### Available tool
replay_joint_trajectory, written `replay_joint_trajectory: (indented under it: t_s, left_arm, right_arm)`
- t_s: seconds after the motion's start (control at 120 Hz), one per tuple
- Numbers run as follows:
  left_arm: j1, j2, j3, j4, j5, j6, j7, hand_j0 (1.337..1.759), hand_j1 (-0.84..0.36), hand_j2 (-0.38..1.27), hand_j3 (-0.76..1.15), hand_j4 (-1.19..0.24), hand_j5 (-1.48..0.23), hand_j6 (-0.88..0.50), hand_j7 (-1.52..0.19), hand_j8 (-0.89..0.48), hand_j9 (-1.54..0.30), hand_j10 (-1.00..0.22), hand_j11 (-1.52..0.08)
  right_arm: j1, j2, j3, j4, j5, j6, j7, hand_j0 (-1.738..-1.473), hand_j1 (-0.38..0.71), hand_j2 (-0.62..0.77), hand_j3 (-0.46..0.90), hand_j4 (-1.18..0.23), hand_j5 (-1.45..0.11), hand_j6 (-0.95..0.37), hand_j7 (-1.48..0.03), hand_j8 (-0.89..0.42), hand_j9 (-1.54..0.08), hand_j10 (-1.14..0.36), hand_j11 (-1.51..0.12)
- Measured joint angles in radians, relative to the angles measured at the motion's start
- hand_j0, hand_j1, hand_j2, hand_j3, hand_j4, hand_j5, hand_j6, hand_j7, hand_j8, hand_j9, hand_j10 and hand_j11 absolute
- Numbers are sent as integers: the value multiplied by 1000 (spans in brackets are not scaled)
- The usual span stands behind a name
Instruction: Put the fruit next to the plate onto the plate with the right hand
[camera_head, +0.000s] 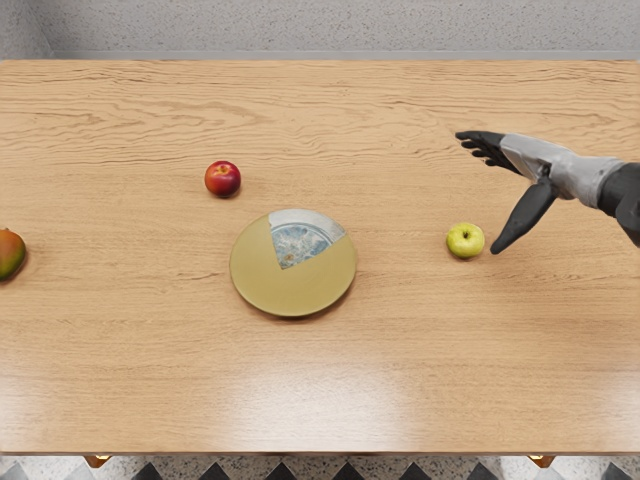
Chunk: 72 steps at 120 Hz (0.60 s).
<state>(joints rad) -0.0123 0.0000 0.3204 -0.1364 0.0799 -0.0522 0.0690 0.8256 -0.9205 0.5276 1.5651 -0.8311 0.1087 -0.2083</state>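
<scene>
Rightward of the plate (290, 288), 1 round yellow-green apple (465, 240), right hand (525, 165) just beside it, fingers spread, empty.

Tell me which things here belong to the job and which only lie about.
Job: plate; right hand, open; probably the green apple beside it.
Lying about: red apple; mango at the picture's left edge.

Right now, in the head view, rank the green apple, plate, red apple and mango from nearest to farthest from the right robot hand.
From the right robot hand, fingers spread, at the right edge:
1. The green apple, just below-left of it.
2. The plate, at the table's centre.
3. The red apple, up-left of the plate.
4. The mango, at the left edge.
</scene>
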Motion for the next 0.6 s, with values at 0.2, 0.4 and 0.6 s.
replay_joint_trajectory:
  t_s: [0.2, 0.4, 0.6]
  left_arm:
    - [0, 0, 0, 0, 0, 0, 0, 1658, 55, 49, 0, -245, -318, -245, -318, -245, -318, -245, -318]
    - [0, 0, 0, 0, 0, 0, 0, 1658, 55, 49, 0, -245, -318, -245, -318, -245, -318, -245, -318]
    - [0, 0, 0, 0, 0, 0, 0, 1658, 55, 49, 0, -245, -318, -245, -318, -245, -318, -245, -318]
  right_arm:
    - [-50, 20, -47, 58, -96, -172, -56, -1658, -267, -11, 0, -74, -92, -76, -91, -75, -92, -73, -91]
    - [-87, 68, -107, 68, -180, -296, -90, -1658, -152, -30, 0, -171, -217, -173, -216, -171, -217, -170, -216]
    - [-92, 102, -164, 67, -218, -395, -123, -1658, -30, -50, 0, -272, -349, -274, -348, -273, -349, -272, -349]
